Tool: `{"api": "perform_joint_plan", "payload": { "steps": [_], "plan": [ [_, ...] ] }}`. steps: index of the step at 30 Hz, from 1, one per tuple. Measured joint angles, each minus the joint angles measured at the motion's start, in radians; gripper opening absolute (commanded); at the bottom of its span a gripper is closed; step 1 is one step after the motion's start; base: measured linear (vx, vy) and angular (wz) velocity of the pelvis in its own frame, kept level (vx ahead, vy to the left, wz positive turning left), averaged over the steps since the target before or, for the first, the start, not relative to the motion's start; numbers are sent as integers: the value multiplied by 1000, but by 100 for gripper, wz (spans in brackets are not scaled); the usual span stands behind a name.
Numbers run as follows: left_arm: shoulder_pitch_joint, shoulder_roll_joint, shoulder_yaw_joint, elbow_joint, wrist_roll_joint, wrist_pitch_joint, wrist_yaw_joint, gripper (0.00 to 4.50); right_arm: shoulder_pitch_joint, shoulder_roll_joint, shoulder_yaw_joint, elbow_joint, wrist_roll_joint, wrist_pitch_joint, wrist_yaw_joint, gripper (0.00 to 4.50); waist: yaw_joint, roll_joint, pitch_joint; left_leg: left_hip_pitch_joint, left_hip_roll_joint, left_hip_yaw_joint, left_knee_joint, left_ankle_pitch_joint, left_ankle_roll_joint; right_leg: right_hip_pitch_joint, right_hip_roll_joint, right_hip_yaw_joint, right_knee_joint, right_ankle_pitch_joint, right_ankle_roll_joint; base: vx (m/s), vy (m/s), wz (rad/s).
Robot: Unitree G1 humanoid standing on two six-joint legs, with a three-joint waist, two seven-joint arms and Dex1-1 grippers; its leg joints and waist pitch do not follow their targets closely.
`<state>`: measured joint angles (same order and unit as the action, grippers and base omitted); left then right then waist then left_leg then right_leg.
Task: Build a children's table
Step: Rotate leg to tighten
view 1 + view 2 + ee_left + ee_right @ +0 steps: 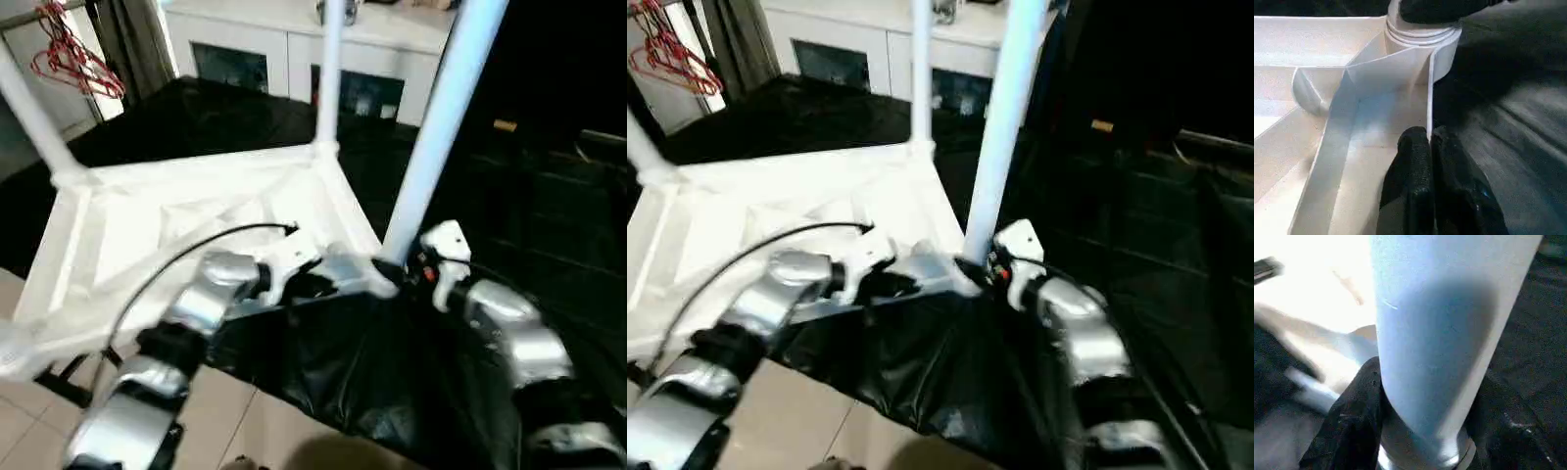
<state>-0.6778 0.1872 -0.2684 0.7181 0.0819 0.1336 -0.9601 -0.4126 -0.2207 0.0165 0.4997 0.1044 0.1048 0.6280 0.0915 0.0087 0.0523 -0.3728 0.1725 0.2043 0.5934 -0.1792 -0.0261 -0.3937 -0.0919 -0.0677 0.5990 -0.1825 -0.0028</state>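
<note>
The white table top lies upside down on a black sheet, ribbed underside up. Legs stand in its far-left socket and its back socket. A third leg rises tilted from the near right corner socket. My right gripper is shut on the flared base of that leg, with a black finger on each side. My left gripper is shut on the table top's rim just short of that corner, its fingers straddling the thin wall.
A white cabinet with glass doors stands behind the work. Red hangers hang at the upper left. The black sheet drapes over the near edge down to the tiled floor.
</note>
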Motion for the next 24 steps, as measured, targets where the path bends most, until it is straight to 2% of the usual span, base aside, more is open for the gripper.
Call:
{"api": "perform_joint_plan", "payload": {
  "steps": [5,10,11,16,17,21,24],
  "plan": [
    [-44,-67,8,62,26,20,119,0,-52,92,-34,55,-44,11,-247,200,-3,0,0,0,-1,0,-1,0,0,1,0,1,-4,0,0,0,0,0],
    [-49,-80,8,72,33,18,143,0,-81,113,-46,97,-55,-5,-290,200,-3,0,0,2,-1,0,-2,0,0,4,0,0,-4,2,-3,0,0,0],
    [-50,-80,8,72,33,17,144,0,-88,120,-56,102,-53,-4,-290,255,-3,0,0,2,-1,0,-2,0,0,4,0,0,-4,3,-5,0,0,0],
    [-52,-75,8,72,33,6,125,0,-91,118,-61,101,-33,-1,-262,289,-3,1,0,2,-1,0,-5,0,0,3,0,0,-4,4,-5,0,0,0],
    [-52,-72,8,72,33,3,118,0,-90,115,-61,100,-33,-1,-246,315,-3,1,0,2,-1,0,-6,0,0,3,0,0,-4,4,-5,0,0,0],
    [-36,-36,7,43,22,-14,52,0,-86,49,-5,101,-58,-39,-119,320,-4,1,0,0,0,0,-7,0,0,0,0,-1,-4,3,-5,0,0,0],
    [-19,-16,-1,9,10,-25,-19,0,-74,0,3,100,-51,-48,1,320,1,1,0,-4,0,0,-8,0,0,-3,0,-1,-4,3,-5,0,0,0]
  ]
}}
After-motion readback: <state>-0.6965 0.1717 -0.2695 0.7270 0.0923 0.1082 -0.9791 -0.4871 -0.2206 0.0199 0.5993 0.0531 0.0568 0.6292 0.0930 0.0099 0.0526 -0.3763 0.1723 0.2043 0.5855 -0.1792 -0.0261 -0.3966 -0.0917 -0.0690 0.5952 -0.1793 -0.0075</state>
